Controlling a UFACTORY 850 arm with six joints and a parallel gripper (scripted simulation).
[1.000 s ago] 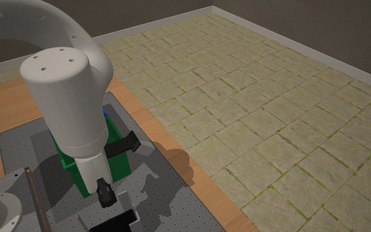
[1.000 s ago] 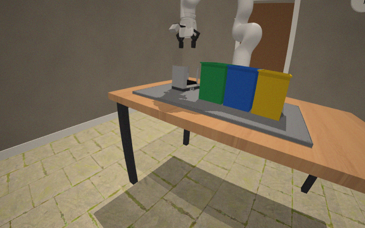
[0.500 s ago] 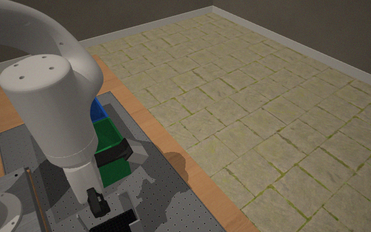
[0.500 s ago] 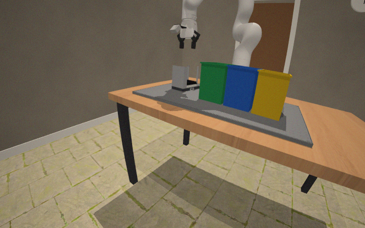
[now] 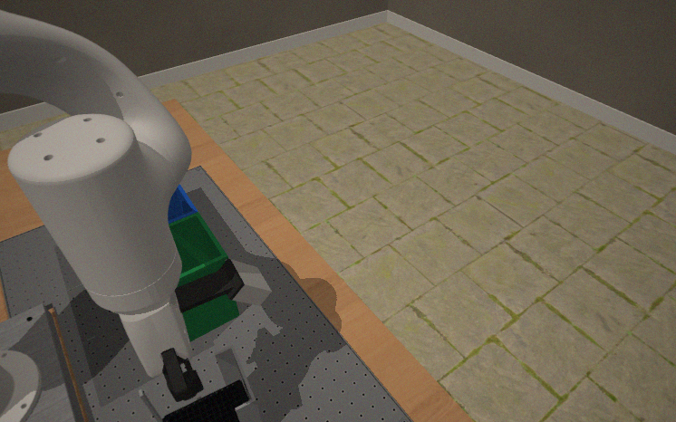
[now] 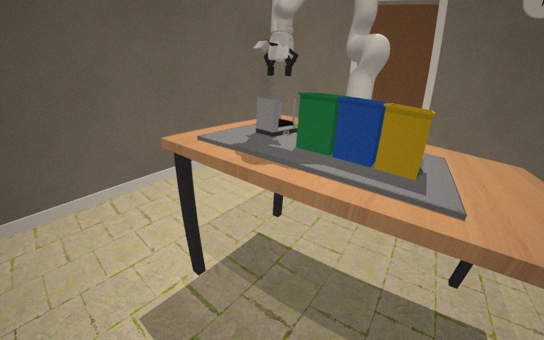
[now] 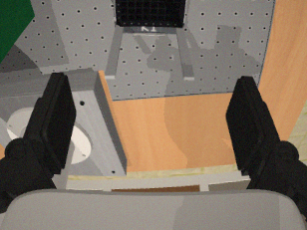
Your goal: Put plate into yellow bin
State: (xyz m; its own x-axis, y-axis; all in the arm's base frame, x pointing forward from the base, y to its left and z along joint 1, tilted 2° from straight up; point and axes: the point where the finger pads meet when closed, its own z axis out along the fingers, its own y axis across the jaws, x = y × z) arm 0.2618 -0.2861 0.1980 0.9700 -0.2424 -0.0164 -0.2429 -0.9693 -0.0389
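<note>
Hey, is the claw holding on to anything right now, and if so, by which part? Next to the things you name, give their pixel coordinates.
Nothing is held: the claw [image 5: 182, 374] [image 6: 279, 72] [image 7: 152, 93] is wide open, with only air between its fingers.

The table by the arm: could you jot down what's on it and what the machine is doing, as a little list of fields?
bins: green, blue and yellow, in a row, all upright
rack: gray stack rack, beside the green bin
in rack: something black; whether one plate or two, cannot tell
pincer: the pincer is open, above the rack's level, holding nothing
under bins and rack: gray perforated board
inside yellow bin: hidden
</note>
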